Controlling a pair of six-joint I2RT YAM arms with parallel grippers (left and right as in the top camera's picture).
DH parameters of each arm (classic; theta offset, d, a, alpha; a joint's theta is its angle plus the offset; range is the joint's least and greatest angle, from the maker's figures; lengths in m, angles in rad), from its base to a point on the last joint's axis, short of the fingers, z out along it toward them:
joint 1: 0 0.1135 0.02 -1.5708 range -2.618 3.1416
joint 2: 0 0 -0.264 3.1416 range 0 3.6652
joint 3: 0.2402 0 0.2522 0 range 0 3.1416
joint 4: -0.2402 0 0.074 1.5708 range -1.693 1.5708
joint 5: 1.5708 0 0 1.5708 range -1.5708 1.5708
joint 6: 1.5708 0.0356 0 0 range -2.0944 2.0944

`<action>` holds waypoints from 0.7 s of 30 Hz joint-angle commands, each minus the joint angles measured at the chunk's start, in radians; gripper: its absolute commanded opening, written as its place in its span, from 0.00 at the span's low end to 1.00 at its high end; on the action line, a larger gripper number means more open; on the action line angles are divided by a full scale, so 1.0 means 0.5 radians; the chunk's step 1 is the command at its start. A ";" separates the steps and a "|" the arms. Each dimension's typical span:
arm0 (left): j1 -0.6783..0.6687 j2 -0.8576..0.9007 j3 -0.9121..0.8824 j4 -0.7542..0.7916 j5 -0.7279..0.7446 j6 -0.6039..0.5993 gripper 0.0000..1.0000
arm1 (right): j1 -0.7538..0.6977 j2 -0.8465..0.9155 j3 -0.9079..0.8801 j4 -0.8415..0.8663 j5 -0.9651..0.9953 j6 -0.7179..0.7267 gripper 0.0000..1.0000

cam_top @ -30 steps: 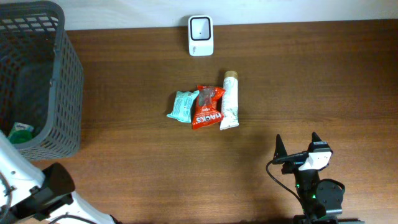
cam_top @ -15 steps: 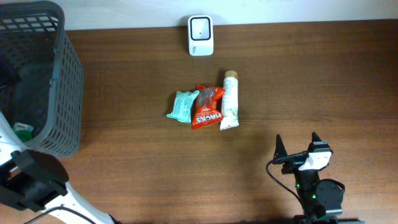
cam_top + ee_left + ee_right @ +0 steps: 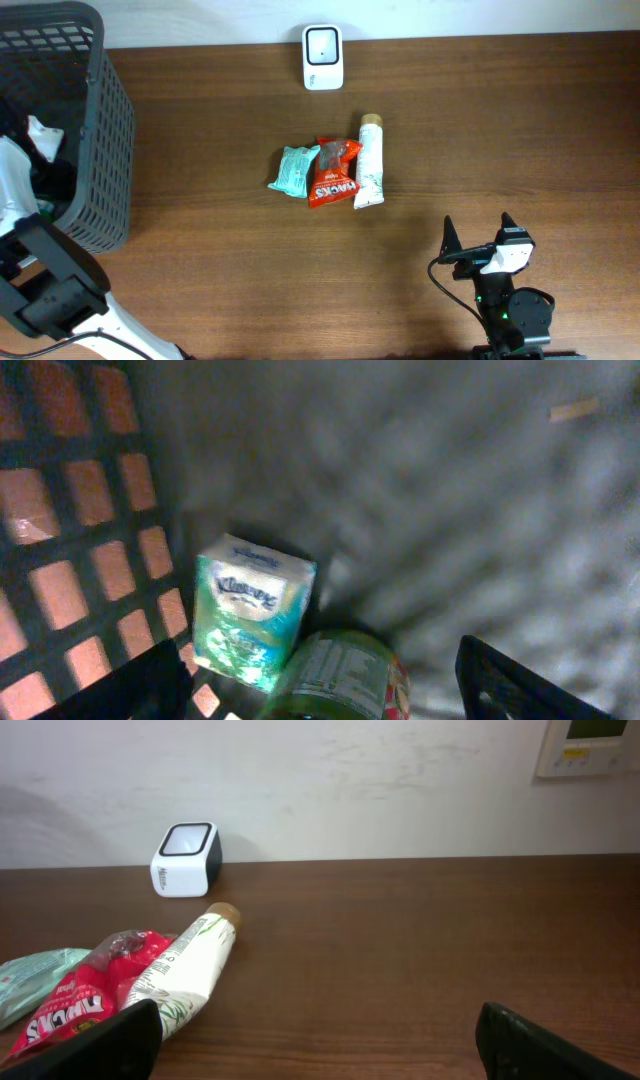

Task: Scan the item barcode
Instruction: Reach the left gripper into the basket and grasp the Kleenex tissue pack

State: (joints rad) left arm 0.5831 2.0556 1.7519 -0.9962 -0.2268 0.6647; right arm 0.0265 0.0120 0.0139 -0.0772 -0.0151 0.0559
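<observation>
The red bag (image 3: 333, 172) reads "HACKS" in white letters. In the basket (image 3: 105, 130), a small tissue pack (image 3: 250, 622) carries the word "Kleenex" on a white and teal wrapper. Beside it, touching, lies a green can (image 3: 335, 695) with a panel of fine print too small to read.

Three items lie side by side on the table (image 3: 520, 120), a little way from the scanner (image 3: 322, 57) on the robot's side of it. The red bag is crumpled and glossy, with its top end dark. A white tube (image 3: 369, 162) with green print and a tan cap touches its right edge, the cap pointing toward the scanner. A pale teal pack (image 3: 294, 170) touches its left edge. No barcode can be made out on any of them.

The scanner is white with a dark square window and stands at the table's far edge by the wall. The grey mesh basket sits far to the scanner's left.

The left gripper (image 3: 320, 665) hangs inside the basket above the tissue pack and can, its jaws wide apart and holding nothing. The right gripper (image 3: 315, 1025) is well short of the scanner, near the table's front edge, jaws fully spread and empty.
</observation>
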 commanded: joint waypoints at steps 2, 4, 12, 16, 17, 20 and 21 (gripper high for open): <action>0.063 0.022 -0.133 0.085 -0.102 0.189 0.84 | -0.009 -0.010 -0.017 -0.002 0.018 0.007 0.99; 0.125 0.022 -0.159 0.083 -0.102 0.208 0.84 | -0.009 -0.010 -0.017 -0.002 0.018 0.007 0.98; 0.194 0.022 -0.403 0.298 -0.102 0.394 0.77 | -0.009 -0.010 -0.017 -0.002 0.018 0.007 0.98; 0.194 0.022 -0.492 0.529 -0.102 0.393 0.76 | -0.009 -0.010 -0.017 -0.002 0.018 0.007 0.98; 0.194 0.022 -0.492 0.560 -0.103 0.393 0.75 | -0.009 -0.010 -0.017 -0.002 0.018 0.007 0.98; 0.194 0.026 -0.492 0.560 -0.102 0.393 0.54 | -0.009 -0.010 -0.017 -0.002 0.018 0.007 0.98; 0.193 0.027 -0.492 0.557 -0.100 0.391 0.34 | -0.009 -0.010 -0.017 -0.002 0.018 0.007 0.98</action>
State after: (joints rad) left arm 0.6735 2.0525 1.5352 -0.7017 -0.2882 0.8574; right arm 0.0265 0.0120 0.0139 -0.0769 -0.0151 0.0563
